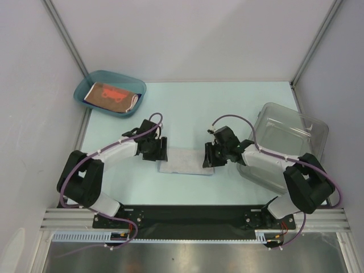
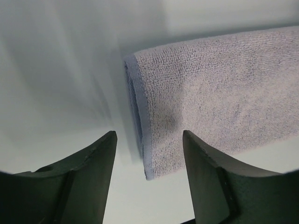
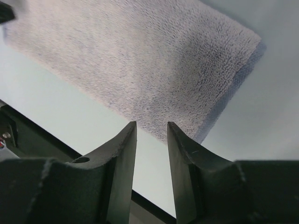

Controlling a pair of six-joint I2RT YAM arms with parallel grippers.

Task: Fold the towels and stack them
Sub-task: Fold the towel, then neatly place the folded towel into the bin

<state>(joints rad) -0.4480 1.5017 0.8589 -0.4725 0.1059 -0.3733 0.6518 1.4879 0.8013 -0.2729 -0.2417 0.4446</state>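
Top external: left pincer (image 1: 162,151), right pincer (image 1: 209,156) (both parted) flank folded towel (image 1: 185,161)

A folded towel (image 1: 186,161) is lying at the front middle of the table (image 1: 187,108), between the left gripper (image 1: 160,151) and the right gripper (image 1: 209,155). A tray (image 1: 114,74) is sitting in the far left corner, holding another towel (image 1: 111,95), and a bin (image 1: 296,131) is standing at the right.

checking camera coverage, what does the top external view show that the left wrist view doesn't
Only top external: the teal tray holding a brown-red towel, the clear bin, the right pincer. Only left wrist: the fold and hem at the end of the pale towel, nothing inside the open left pincer. Both: that towel on the table, the left pincer at its end.
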